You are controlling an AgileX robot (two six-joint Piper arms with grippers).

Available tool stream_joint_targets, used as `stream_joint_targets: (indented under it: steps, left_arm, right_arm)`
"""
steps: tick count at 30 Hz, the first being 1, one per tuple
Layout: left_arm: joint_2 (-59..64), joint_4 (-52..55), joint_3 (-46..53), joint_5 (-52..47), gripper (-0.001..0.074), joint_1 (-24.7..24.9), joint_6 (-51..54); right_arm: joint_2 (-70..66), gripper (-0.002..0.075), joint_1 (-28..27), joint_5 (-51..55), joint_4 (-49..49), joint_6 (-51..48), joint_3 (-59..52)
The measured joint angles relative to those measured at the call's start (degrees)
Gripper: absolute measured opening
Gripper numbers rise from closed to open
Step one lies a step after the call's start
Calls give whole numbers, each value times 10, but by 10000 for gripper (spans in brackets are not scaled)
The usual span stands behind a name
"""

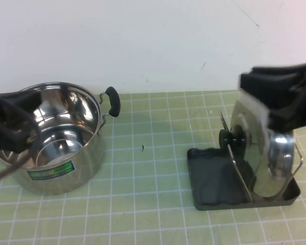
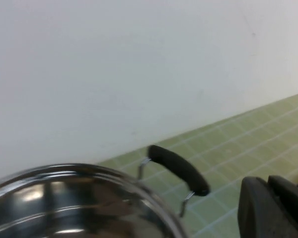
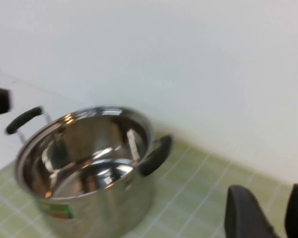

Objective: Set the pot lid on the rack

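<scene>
The pot lid (image 1: 256, 153) stands on edge in the rack (image 1: 212, 181) at the right of the table, its black knob (image 1: 232, 139) facing left between the wire loops. My right gripper (image 1: 255, 87) hovers just above the lid's top edge. In the right wrist view it (image 3: 275, 213) is open with nothing between its fingers. My left gripper (image 1: 26, 127) is at the far left over the steel pot's left side. In the left wrist view it (image 2: 273, 208) is shut and empty.
The open steel pot (image 1: 56, 138) with a green label and black side handle (image 1: 113, 101) stands at the left; it also shows in the left wrist view (image 2: 64, 203) and the right wrist view (image 3: 84, 168). A white wall runs behind the green tiled table.
</scene>
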State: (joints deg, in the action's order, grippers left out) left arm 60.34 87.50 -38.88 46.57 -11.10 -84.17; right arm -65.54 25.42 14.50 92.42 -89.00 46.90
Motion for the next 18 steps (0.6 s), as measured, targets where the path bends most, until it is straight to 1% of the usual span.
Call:
stream_joint_targets:
  steps: [4, 6, 11, 15, 18]
  left_arm:
    - [-84, 99, 1, -66, 2, 0, -71]
    - [-123, 121, 15, -90, 2, -2, -89]
    - [-239, 138, 77, -132, 2, -2, -113]
    - [-332, 140, 132, -140, 1, -2, -138]
    - [-399, 140, 165, -148, 2, -2, -153]
  right_arm:
    - [83, 137, 0, -13, -65, 4, 0]
    - [127, 104, 0, -13, -90, 7, -3]
    - [258, 45, 0, -20, -148, 8, -53]
    - [363, 34, 0, -16, -158, 37, -118]
    - [431, 31, 0, 12, -162, 65, -173]
